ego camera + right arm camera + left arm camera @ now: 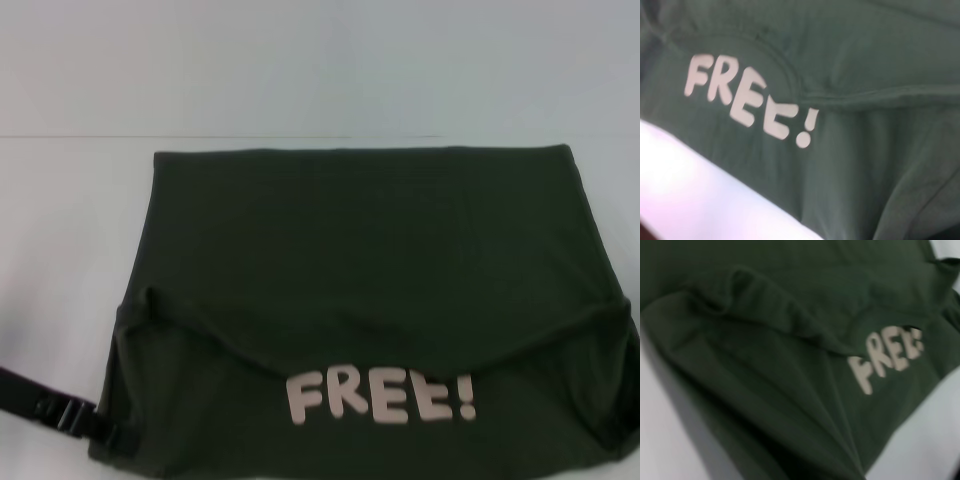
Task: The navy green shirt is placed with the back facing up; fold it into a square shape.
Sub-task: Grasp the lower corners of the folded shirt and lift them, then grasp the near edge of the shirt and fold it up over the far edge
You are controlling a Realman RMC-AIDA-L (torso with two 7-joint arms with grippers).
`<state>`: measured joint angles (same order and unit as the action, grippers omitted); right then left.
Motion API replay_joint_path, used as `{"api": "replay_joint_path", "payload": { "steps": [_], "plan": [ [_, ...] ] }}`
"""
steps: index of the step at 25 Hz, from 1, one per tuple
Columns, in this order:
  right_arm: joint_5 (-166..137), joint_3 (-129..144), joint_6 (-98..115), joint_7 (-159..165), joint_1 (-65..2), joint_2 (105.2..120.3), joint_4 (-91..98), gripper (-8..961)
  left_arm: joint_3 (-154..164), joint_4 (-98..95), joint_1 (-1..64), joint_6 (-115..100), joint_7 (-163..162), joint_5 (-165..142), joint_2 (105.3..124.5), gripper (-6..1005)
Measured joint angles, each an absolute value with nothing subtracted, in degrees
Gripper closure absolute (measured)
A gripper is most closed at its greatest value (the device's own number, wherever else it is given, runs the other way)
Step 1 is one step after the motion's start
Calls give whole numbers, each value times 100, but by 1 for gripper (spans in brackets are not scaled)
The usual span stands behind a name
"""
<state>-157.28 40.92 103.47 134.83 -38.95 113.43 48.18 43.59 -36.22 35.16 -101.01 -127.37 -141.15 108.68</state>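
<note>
While the navy green shirt [360, 280] lies wide, nine to three o'clock, the left gripper [70, 415] sits nearer, at its seven o'clock corner; its grip cannot be told.

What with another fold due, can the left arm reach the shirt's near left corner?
Probably yes: the left arm sits right at that corner of the shirt, nothing lying between.

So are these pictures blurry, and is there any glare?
Head view: soft, the navy green shirt evenly lit, its FREE! print readable. Left wrist view: smeared, lettering fuzzy. Right wrist view: print clearer, white table washed out by glare.
</note>
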Motion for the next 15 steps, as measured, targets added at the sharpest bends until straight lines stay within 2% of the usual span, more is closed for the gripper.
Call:
{"api": "replay_joint_path", "payload": {
  "steps": [8,15],
  "plan": [
    [-15745,4418,10926,12923,-3543,11398,4823,899,4359,-3658,3498,-11292,-12605,-14416,10781,978],
    [-15738,4531,11040,12740,-3402,11432,4790,900,4326,-3620,3451,-11579,-12482,-14641,10807,977]
  ]
}}
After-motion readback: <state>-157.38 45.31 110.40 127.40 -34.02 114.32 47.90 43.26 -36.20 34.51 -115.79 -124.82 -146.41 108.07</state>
